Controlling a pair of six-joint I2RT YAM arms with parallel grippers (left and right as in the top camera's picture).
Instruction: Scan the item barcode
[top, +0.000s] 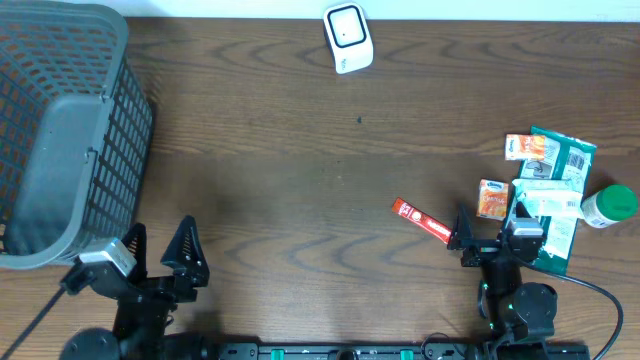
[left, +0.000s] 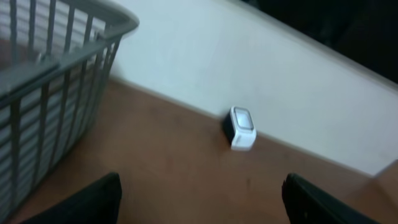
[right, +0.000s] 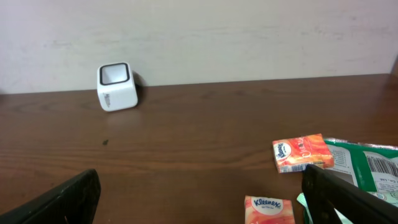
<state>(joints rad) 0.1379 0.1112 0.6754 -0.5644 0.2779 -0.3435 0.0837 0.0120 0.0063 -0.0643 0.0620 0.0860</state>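
Note:
The white barcode scanner (top: 348, 38) stands at the table's far edge, also in the left wrist view (left: 242, 127) and the right wrist view (right: 117, 86). Items lie in a cluster at the right: two orange Kleenex packs (top: 527, 147) (top: 492, 198), a green packet (top: 560, 165), a white tube (top: 548, 203), a green-capped bottle (top: 608, 207) and a red stick pack (top: 420, 220). My right gripper (top: 492, 235) (right: 200, 177) is open at the near edge, just before the nearer Kleenex pack (right: 268, 210), holding nothing. My left gripper (top: 158, 250) (left: 200, 183) is open and empty at the near left.
A grey plastic basket (top: 60, 130) fills the far left corner, its wall close to the left gripper (left: 43, 112). A pale wall runs behind the table. Bare brown tabletop (top: 300, 170) lies between the scanner and both arms.

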